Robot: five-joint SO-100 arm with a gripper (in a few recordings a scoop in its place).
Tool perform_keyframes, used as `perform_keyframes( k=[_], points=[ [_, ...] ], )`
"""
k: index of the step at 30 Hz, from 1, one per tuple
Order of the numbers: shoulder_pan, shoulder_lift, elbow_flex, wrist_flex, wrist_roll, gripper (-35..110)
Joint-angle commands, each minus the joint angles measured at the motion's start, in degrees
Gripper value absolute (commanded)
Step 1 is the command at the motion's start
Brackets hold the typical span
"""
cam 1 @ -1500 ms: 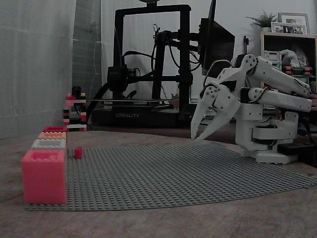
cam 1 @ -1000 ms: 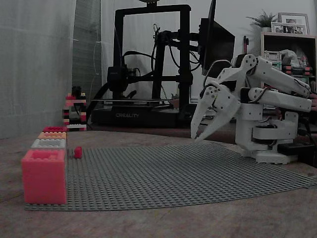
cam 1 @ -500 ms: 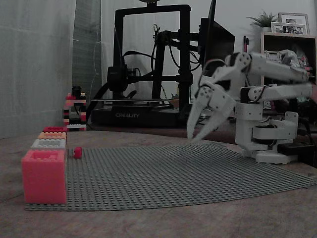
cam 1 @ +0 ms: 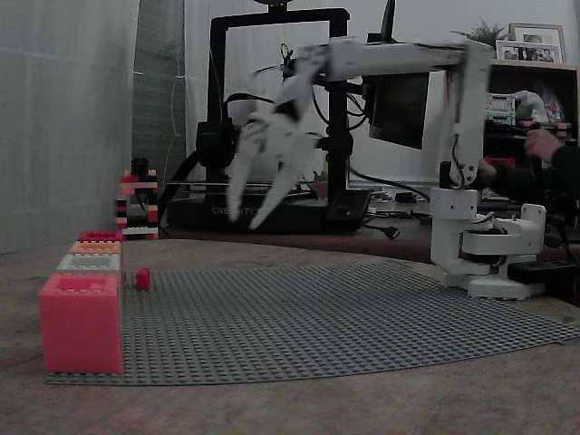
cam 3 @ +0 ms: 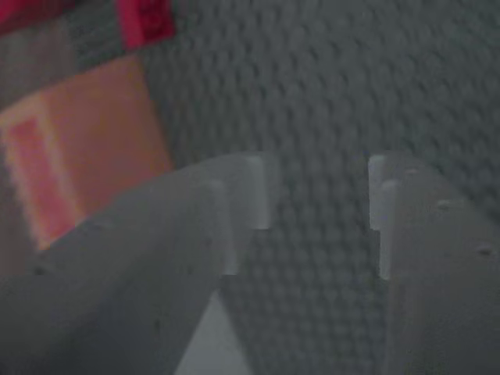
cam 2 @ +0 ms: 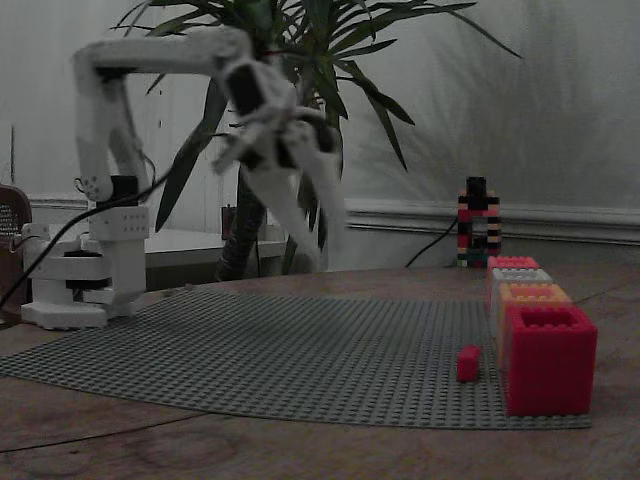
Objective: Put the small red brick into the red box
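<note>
The small red brick [cam 1: 142, 278] sits on the grey studded baseplate [cam 1: 344, 317] at the left of a fixed view, just beside the row of boxes; in another fixed view it shows at lower right [cam 2: 467, 363], close to the nearest box. One such brick is visible. The boxes number four, standing in a line: nearest the camera a salmon-pink box [cam 1: 81, 322], then a grey box [cam 1: 89, 263], an orange box [cam 1: 95, 246], and farthest the red box [cam 1: 100, 236], the darkest of them. The brick lies about level with the gap between the orange box and the red one.

One white arm reaches out high over the baseplate. Its gripper [cam 1: 250, 214] hangs in the air at mid-frame, well apart from the brick, its fingers spread and holding nothing; the wrist view shows the same gap between the two fingers [cam 3: 242, 195] with bare studs below.

The brick looks hard, stiff and very light, likely to skid or tip if nudged by one finger first. Its smooth plastic sides are probably slippery, so a squeeze across two opposite flat faces, low on the body, seems safest. It may also cling slightly if seated on the studs; I cannot tell whether it is.
</note>
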Motion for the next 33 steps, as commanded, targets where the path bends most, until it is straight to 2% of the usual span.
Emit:
perform_keyframes(
  k=[1,6,11,33],
  points=[
    [1.58,-13.27,-24.43,6.68,-3.78,13],
    [1.76,-27.16,-46.85,13.89,-5.54,16],
    [2.46,-36.65,-60.03,16.61,-6.42,16],
    [5.19,-58.10,-84.90,19.78,-8.09,16]
  ],
)
